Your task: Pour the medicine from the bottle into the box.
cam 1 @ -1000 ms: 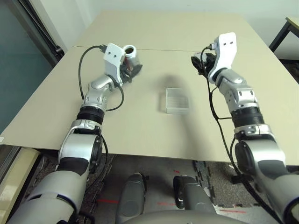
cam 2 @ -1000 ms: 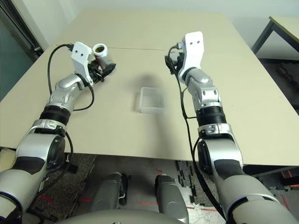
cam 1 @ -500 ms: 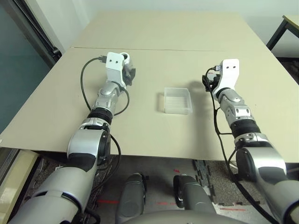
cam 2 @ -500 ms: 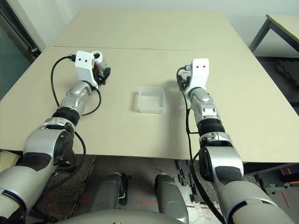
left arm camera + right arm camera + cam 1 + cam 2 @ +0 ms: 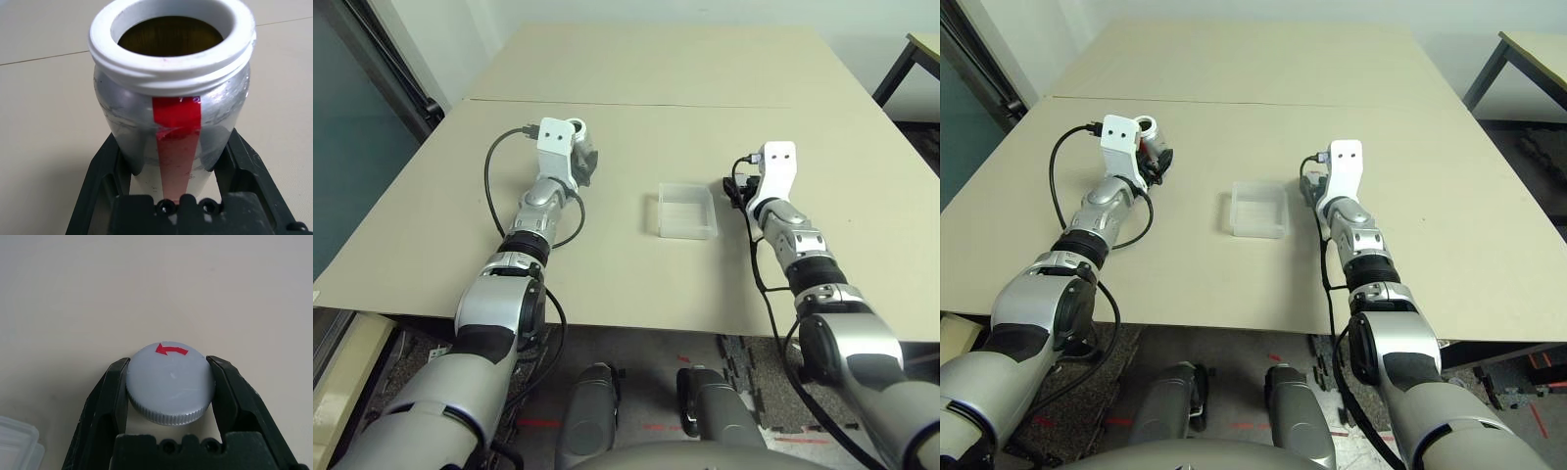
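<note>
my left gripper (image 5: 173, 169) is closed around the silver cylindrical bottle with a white threaded neck and a red strip (image 5: 171, 112), its mouth uncovered. my right gripper (image 5: 170, 382) is closed on the round grey ridged cap with a red arrow on top (image 5: 168, 377), a finger against either side. the shallow clear plastic box (image 5: 686, 211) sits on the pale beige table (image 5: 607, 284) between my two grippers, nearer the right one.
</note>
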You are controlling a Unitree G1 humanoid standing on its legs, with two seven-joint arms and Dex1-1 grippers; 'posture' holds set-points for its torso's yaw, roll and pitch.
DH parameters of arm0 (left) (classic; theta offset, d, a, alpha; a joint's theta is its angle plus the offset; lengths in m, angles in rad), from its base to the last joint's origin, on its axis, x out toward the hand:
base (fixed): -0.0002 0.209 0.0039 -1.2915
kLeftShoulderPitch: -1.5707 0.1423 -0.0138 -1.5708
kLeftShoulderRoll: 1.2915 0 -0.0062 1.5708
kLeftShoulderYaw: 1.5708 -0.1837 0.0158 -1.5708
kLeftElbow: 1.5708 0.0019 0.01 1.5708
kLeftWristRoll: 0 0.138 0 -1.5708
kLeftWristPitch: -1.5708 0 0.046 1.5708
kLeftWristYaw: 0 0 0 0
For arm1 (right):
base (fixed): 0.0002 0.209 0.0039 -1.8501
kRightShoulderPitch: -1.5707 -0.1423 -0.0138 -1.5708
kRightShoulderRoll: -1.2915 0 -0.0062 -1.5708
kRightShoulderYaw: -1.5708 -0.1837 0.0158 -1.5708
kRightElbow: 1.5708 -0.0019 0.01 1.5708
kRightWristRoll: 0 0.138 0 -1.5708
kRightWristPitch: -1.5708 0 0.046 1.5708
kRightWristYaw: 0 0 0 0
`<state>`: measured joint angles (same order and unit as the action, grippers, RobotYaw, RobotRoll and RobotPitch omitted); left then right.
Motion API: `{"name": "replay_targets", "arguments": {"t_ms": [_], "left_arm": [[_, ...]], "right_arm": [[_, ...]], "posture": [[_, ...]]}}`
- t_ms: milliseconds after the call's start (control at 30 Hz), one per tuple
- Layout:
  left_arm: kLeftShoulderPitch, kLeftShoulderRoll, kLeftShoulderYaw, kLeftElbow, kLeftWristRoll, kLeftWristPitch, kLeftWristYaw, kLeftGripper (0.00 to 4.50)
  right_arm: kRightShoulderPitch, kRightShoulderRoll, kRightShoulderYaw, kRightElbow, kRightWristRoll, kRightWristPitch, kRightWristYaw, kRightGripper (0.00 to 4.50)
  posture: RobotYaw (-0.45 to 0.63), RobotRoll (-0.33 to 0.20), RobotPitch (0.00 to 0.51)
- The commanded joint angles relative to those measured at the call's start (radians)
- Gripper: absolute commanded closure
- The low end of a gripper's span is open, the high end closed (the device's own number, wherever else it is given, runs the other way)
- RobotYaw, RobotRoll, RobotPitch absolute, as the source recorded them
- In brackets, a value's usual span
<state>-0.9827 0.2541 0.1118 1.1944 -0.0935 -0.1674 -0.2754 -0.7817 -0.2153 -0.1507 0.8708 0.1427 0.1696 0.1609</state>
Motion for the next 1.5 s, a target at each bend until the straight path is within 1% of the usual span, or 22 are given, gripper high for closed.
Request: {"name": "replay_targets", "arguments": {"t_ms": [33, 167, 233, 300, 333, 367, 533, 633, 733, 767, 800, 867, 900, 967, 1067, 1133, 1167, 1300, 1400, 1500], "left_arm": [[0.004, 0.003, 0.006, 0.009, 0.011, 0.005, -0.005, 2.00], [0.002, 0.006, 0.006, 0.011, 0.012, 0.007, -0.004, 2.00], [0.001, 0.007, 0.012, 0.014, 0.008, 0.011, 0.000, 2.00], [-0.002, 0.010, 0.015, 0.018, 0.009, 0.016, 0.009, 2.00], [-0.004, 0.014, 0.014, 0.022, 0.015, 0.018, 0.017, 2.00], [-0.007, 0.018, 0.012, 0.026, 0.020, 0.020, 0.023, 2.00], [-0.022, 0.035, 0.004, 0.043, 0.042, 0.033, 0.037, 2.00], [-0.045, 0.053, -0.008, 0.058, 0.063, 0.035, 0.026, 2.00], [-0.079, 0.082, -0.031, 0.072, 0.100, 0.032, 0.010, 2.00], [-0.086, 0.089, -0.035, 0.076, 0.107, 0.031, 0.008, 2.00], [-0.099, 0.099, -0.043, 0.081, 0.121, 0.031, 0.006, 2.00], [-0.131, 0.120, -0.069, 0.092, 0.157, 0.026, 0.000, 2.00], [-0.147, 0.127, -0.086, 0.098, 0.178, 0.022, -0.003, 2.00], [-0.170, 0.133, -0.112, 0.105, 0.211, 0.014, -0.007, 2.00], [-0.215, 0.132, -0.175, 0.113, 0.285, -0.003, -0.011, 2.00], [-0.254, 0.131, -0.261, 0.116, 0.377, -0.034, -0.003, 2.00], [-0.267, 0.130, -0.287, 0.119, 0.404, -0.045, 0.000, 2.00], [-0.355, 0.107, -0.463, 0.128, 0.585, -0.109, 0.024, 2.00], [-0.426, 0.069, -0.624, 0.136, 0.747, -0.163, 0.073, 2.00], [-0.464, 0.034, -0.748, 0.146, 0.868, -0.198, 0.130, 2.00]], "right_arm": [[0.001, -0.005, 0.001, 0.020, -0.008, 0.026, 0.005, 1.91], [0.002, -0.008, 0.007, 0.017, -0.012, 0.032, 0.012, 1.91], [0.004, -0.012, 0.008, 0.013, -0.013, 0.035, 0.015, 1.18], [0.003, -0.019, 0.004, 0.006, -0.012, 0.039, 0.017, 0.64], [0.004, -0.025, 0.002, -0.005, -0.010, 0.044, 0.020, 0.24], [0.005, -0.031, -0.002, -0.020, -0.006, 0.054, 0.024, 0.00], [0.039, -0.070, -0.004, -0.145, 0.013, 0.118, 0.070, 0.00], [0.098, -0.128, 0.010, -0.319, 0.040, 0.220, 0.160, 0.00], [0.173, -0.231, 0.042, -0.509, 0.075, 0.336, 0.311, 0.00], [0.188, -0.252, 0.047, -0.548, 0.084, 0.363, 0.342, 0.00], [0.213, -0.298, 0.073, -0.600, 0.095, 0.382, 0.420, 0.00], [0.265, -0.404, 0.147, -0.691, 0.096, 0.355, 0.608, 0.00], [0.282, -0.441, 0.176, -0.721, 0.094, 0.342, 0.673, 0.00], [0.293, -0.472, 0.204, -0.752, 0.097, 0.334, 0.735, 0.00], [0.289, -0.500, 0.262, -0.787, 0.072, 0.317, 0.811, 0.00], [0.277, -0.502, 0.292, -0.795, 0.056, 0.310, 0.837, 0.00], [0.273, -0.501, 0.299, -0.797, 0.052, 0.311, 0.842, 0.00], [0.243, -0.489, 0.331, -0.789, 0.031, 0.299, 0.862, 0.00], [0.215, -0.474, 0.355, -0.779, 0.004, 0.311, 0.853, 0.00], [0.199, -0.453, 0.365, -0.765, -0.015, 0.315, 0.832, 0.00]], "posture": [[0.09, 0.000, 0.089], [0.09, 0.000, 0.087], [0.09, 0.000, 0.087], [0.08, 0.000, 0.086], [0.08, 0.000, 0.084], [0.08, 0.000, 0.084], [0.08, 0.000, 0.081], [0.07, 0.000, 0.079], [0.06, 0.000, 0.078], [0.06, 0.000, 0.077], [0.05, 0.000, 0.076], [0.04, 0.000, 0.074], [0.03, 0.000, 0.073], [0.02, 0.000, 0.071], [0.02, 0.000, 0.065], [0.02, 0.000, 0.061], [0.02, 0.000, 0.061], [0.01, 0.000, 0.053], [0.00, 0.000, 0.050], [-0.02, 0.000, 0.048]]}}
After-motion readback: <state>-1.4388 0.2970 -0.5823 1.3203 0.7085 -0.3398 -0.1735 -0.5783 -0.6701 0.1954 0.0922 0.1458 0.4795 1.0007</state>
